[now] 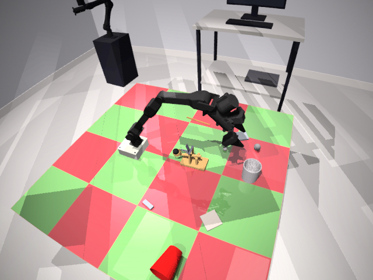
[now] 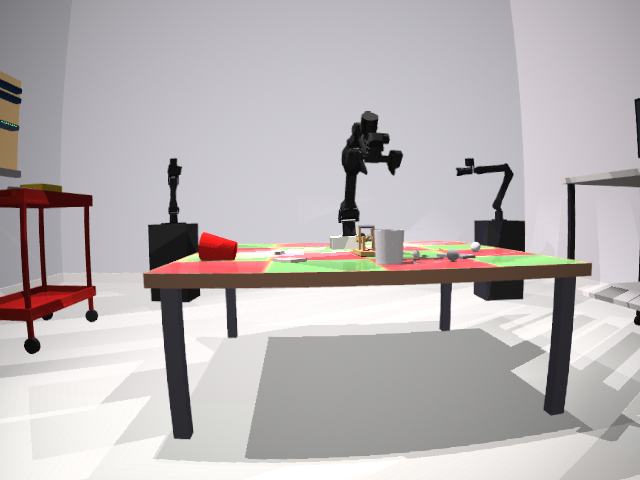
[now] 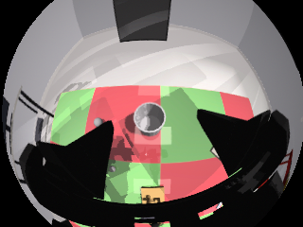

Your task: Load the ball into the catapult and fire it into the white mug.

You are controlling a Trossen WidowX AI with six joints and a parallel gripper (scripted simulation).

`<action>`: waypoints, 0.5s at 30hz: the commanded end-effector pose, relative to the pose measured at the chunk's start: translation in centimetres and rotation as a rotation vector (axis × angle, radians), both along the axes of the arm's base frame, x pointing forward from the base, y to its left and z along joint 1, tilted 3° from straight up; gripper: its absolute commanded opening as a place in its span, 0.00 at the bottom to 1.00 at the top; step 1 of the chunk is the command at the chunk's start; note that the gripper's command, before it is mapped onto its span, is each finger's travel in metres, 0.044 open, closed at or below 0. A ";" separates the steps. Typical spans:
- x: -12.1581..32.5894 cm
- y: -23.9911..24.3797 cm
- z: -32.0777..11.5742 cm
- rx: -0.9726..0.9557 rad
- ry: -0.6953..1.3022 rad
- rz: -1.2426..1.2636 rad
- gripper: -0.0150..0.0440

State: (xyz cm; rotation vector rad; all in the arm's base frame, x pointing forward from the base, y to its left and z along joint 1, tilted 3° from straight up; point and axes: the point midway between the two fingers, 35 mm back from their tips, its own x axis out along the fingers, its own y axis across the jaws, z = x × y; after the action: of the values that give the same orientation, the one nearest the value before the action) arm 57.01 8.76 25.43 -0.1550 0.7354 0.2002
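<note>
The tan wooden catapult [image 1: 194, 163] [image 2: 366, 253] [image 3: 152, 193] stands on the checkered table. A black ball [image 1: 175, 151] sits in the cup of its throwing arm in the top view; the wrist view hides that cup. The white mug [image 1: 250, 174] [image 2: 389, 248] [image 3: 150, 130] stands upright past the catapult's front, and no ball shows in its mouth. My gripper [image 1: 243, 138] [image 2: 378, 173] [image 3: 156, 118] is open and empty, high above the table and clear of the catapult and mug.
A grey ball [image 1: 256, 147] [image 2: 452, 255] [image 3: 98, 121] and a small pale ball [image 1: 224, 149] lie near the mug. A grey slab [image 1: 243, 136], a thin orange stick [image 1: 197, 121], a beige tile [image 1: 211, 220], a small pale block [image 1: 147, 204] and a tipped red cup [image 1: 166, 262] [image 2: 217, 246] lie around.
</note>
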 end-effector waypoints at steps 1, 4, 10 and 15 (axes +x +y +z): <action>0.2 0.1 0.1 -0.001 -0.009 0.006 1.00; 0.2 0.1 0.1 -0.001 -0.009 0.006 1.00; 0.2 0.1 0.1 -0.001 -0.009 0.006 1.00; 0.2 0.1 0.1 -0.001 -0.009 0.006 0.87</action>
State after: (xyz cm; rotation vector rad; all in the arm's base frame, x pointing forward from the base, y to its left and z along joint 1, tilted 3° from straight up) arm 57.17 8.77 25.40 -0.1555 0.7317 0.2004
